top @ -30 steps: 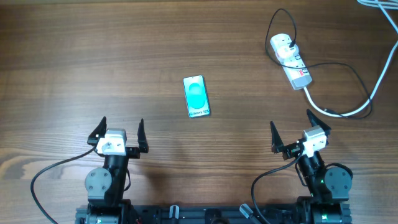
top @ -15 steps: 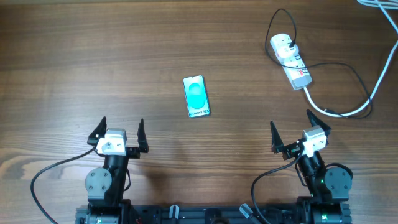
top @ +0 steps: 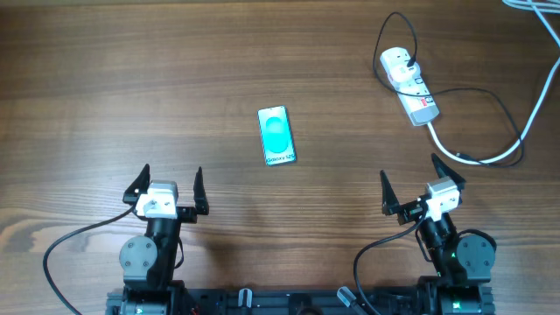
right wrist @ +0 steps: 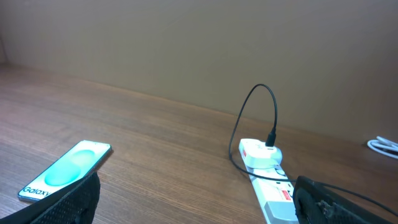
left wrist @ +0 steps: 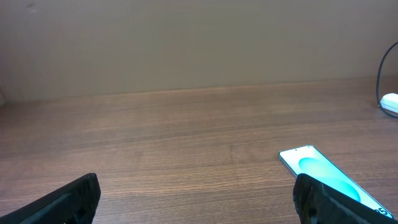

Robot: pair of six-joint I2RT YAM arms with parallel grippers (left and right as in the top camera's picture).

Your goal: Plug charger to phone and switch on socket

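The phone [top: 277,136] lies flat mid-table, cyan screen up, "Galaxy" lettering at its near end; it also shows in the left wrist view [left wrist: 326,177] and the right wrist view [right wrist: 65,169]. The socket, a white power strip [top: 416,92] with red markings, lies at the far right, also in the right wrist view [right wrist: 273,190]. A white plug adapter [top: 396,63] sits in it, and the thin black charger cable [top: 490,98] loops from it, its end connector [top: 464,157] lying on the table. My left gripper [top: 168,189] and right gripper [top: 418,185] are open and empty near the front edge.
The strip's thick white cord [top: 525,131] curves off the right edge. Another white cord [top: 534,10] lies at the far right corner. The wooden table [top: 131,87] is bare on the left. A plain wall stands behind it.
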